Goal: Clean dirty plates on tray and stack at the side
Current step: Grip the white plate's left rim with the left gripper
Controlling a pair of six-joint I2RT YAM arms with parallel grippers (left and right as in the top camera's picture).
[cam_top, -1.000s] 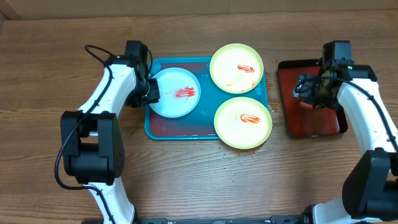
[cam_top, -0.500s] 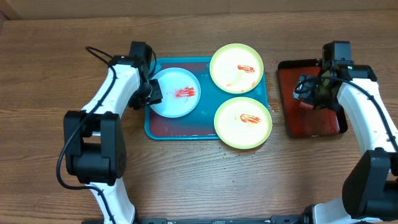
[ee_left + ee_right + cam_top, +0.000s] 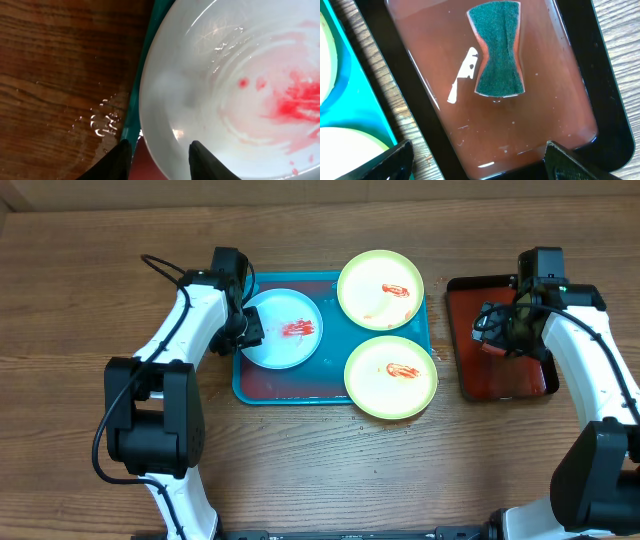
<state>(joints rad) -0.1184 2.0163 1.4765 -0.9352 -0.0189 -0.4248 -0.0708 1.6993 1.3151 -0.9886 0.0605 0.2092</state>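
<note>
The teal tray (image 3: pixel 290 387) holds three plates smeared with red sauce: a pale blue-white plate (image 3: pixel 283 328) at the left and two yellow-green plates, one at the back (image 3: pixel 380 289) and one at the front (image 3: pixel 391 376). My left gripper (image 3: pixel 246 330) is open at the blue-white plate's left edge. In the left wrist view my left gripper (image 3: pixel 159 145) straddles the blue-white plate's (image 3: pixel 235 85) rim, one finger over the plate, the other outside by the tray rim (image 3: pixel 135 120). My right gripper (image 3: pixel 500 330) is open and empty.
A dark-red tray with a black rim (image 3: pixel 500 377) stands to the right. In the right wrist view my right gripper (image 3: pixel 477 147) hovers over this dark-red tray (image 3: pixel 530 115), which holds reddish water and a green sponge (image 3: pixel 500 52). Water drops lie on the wood beside the teal tray.
My left gripper has edged a little to the right, onto the blue-white plate's rim. The right arm and the plates have not moved.
</note>
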